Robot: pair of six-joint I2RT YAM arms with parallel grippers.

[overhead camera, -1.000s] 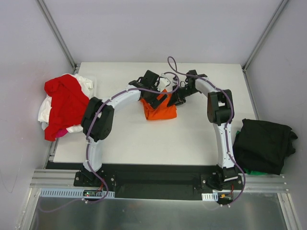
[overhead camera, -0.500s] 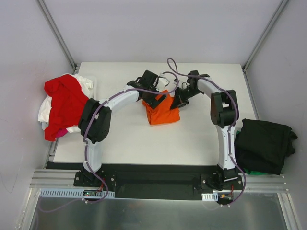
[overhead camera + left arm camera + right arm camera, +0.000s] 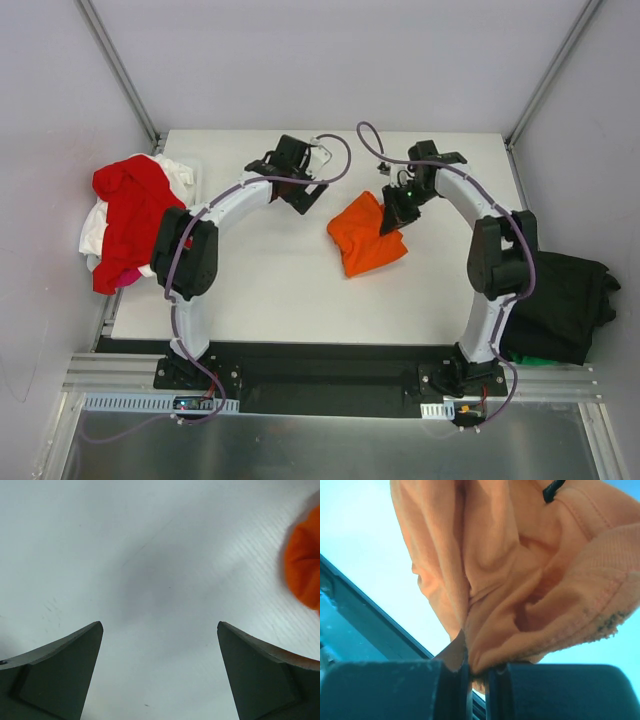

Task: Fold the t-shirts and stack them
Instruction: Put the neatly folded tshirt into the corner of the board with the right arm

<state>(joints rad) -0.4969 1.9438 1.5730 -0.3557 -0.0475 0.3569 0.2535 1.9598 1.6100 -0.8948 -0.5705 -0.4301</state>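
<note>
Early in the task, by the look of it. Pinching a fold of orange shirt (image 3: 510,580) with right pincer (image 3: 477,667), pressed tight together on the cloth. From above, held up right of centre over worktop (image 3: 260,290), bunched into a rough half-folded lump, not flat or squared, gripped at its upper right edge. Hovering over bare worktop with left pincer (image 3: 300,195), spread wide, gripping nothing, well apart from orange shirt.

Left to do, as judged: finishing and squaring the orange fold, then placing it. Also red shirt (image 3: 135,210), crumpled on top of white shirt (image 3: 92,235) at the left worktop edge, neither folded. Black shirt (image 3: 555,300) heaped off the right side. Cannot tell whether folded or just dumped there. No tidy stack in sight yet, so most of the job probably remaining.
</note>
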